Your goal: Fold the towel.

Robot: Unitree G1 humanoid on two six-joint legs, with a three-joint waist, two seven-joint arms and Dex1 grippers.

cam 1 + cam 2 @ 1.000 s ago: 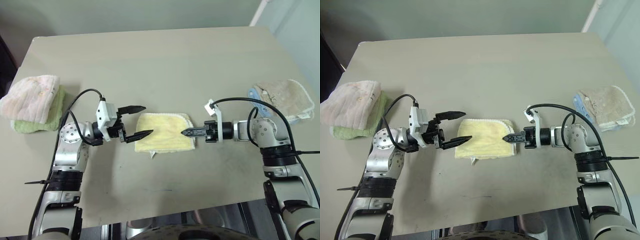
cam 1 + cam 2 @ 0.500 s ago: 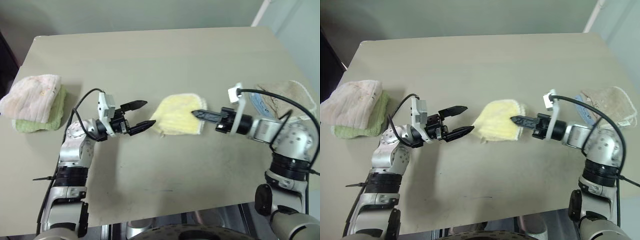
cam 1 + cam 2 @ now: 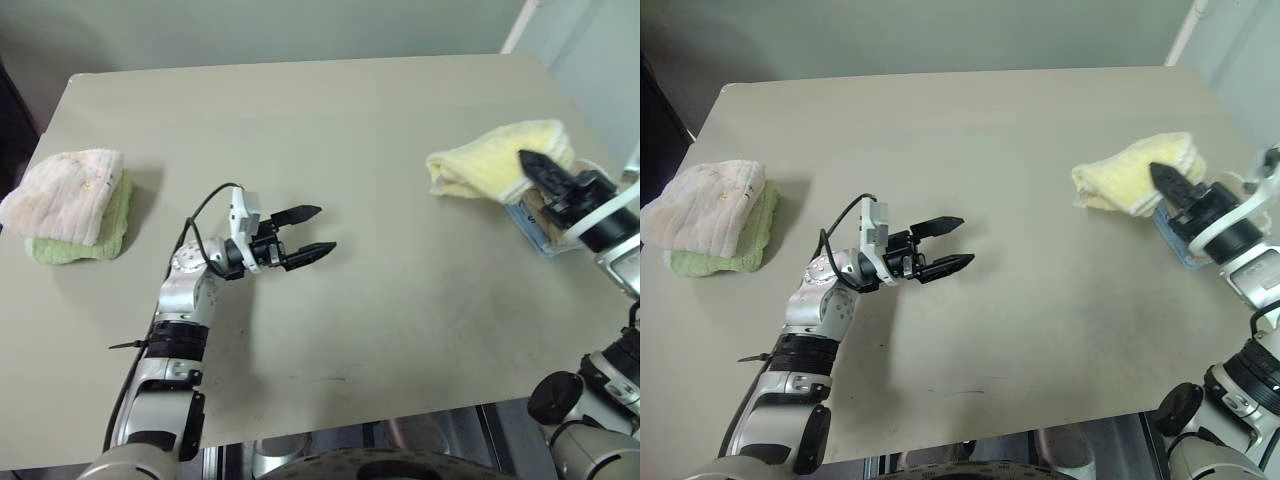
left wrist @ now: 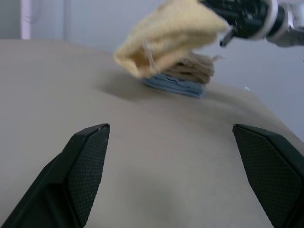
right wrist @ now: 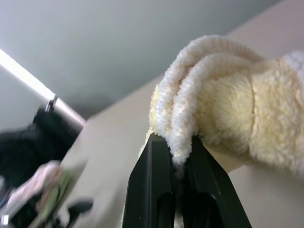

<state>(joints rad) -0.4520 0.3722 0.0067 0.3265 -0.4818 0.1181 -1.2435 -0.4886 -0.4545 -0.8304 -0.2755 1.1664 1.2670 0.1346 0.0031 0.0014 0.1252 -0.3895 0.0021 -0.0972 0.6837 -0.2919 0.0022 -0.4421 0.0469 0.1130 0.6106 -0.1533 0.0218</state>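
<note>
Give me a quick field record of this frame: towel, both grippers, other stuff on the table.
towel: pale yellow towel, folded, lifted off the table, above the right-side stack
right gripper: right gripper, shut on the towel's folded edge
left gripper: left gripper, open, holding nothing, low over mid-table
right-side stack: beige towel on a blue cloth, under the carried towel
left-side stack: pinkish-white towel on a green towel, at the table's left edge
</note>
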